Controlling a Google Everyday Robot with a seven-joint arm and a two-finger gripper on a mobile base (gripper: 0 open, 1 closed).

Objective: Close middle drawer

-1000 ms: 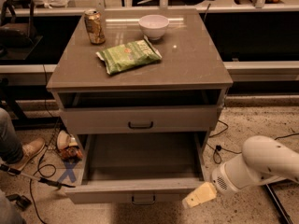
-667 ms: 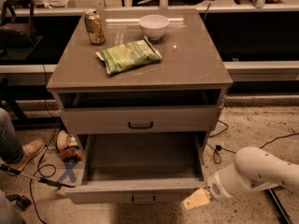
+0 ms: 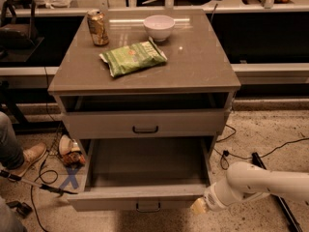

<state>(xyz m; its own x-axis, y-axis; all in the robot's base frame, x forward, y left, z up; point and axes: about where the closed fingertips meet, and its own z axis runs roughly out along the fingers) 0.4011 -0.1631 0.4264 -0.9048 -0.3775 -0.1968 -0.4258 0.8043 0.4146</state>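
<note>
The middle drawer (image 3: pixel 145 164) is pulled far out of the grey-brown cabinet, and its inside is bare. Its front panel (image 3: pixel 106 203) faces me at the bottom of the view, with the small dark bar handle (image 3: pixel 147 207) at its centre. The uppermost drawer (image 3: pixel 145 123) sits above it, its front nearly flush. The lowest drawer is hidden under the open one. My gripper (image 3: pixel 199 206), on the white arm (image 3: pixel 256 181), is low at the right, right at the front right corner of the open drawer's panel.
On the cabinet top (image 3: pixel 203 66) stand a drink can (image 3: pixel 98 27), a white bowl (image 3: pixel 159 27) and a green snack bag (image 3: pixel 133 57). A person's leg and shoe (image 3: pixel 28 155) are at the left. Cables (image 3: pixel 231 151) and a blue tape cross (image 3: pixel 71 177) lie on the floor.
My arm has moved down and a little left, bringing the gripper closer to the open drawer's front right corner. The drawer has not moved.
</note>
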